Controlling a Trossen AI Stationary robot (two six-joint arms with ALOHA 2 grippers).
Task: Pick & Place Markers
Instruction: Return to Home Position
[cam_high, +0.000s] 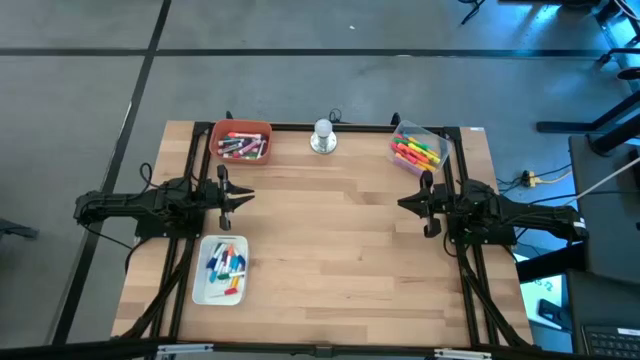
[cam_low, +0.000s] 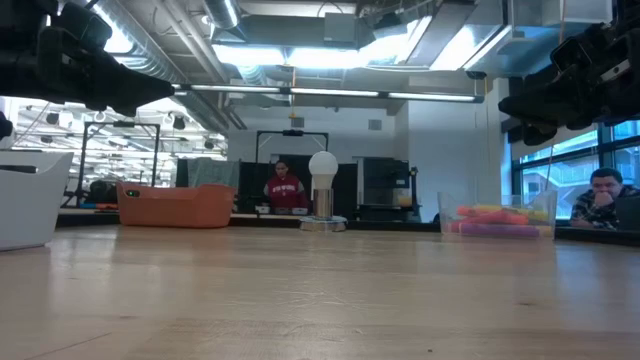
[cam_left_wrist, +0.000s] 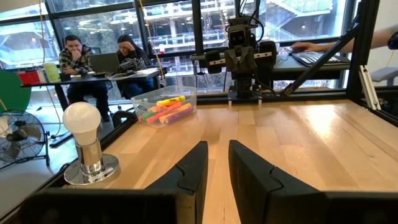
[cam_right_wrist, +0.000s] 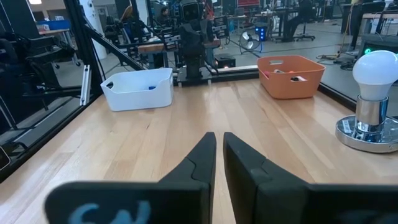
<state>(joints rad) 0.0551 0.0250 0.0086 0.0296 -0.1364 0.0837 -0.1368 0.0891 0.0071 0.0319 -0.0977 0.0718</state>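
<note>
The markers lie in three containers, and no gripper touches them. An orange bin (cam_high: 242, 142) at the far left holds red and dark ones, a clear bin (cam_high: 418, 150) at the far right holds pink, orange and yellow ones, and a white tray (cam_high: 222, 270) at the near left holds blue, red and white ones. My left gripper (cam_high: 248, 196) (cam_left_wrist: 217, 146) hovers level at the left edge, pointing right, its fingers a narrow gap apart with nothing between them. My right gripper (cam_high: 402, 204) (cam_right_wrist: 219, 135) hovers level at the right edge, pointing left, shut and empty.
A silver-based lamp with a white bulb (cam_high: 322, 137) stands at the far middle between the two bins. A black frame rail (cam_high: 330, 127) runs along the table's far edge. Bare wood (cam_high: 330, 250) lies between the arms. People sit at desks (cam_left_wrist: 99, 59) beyond the table.
</note>
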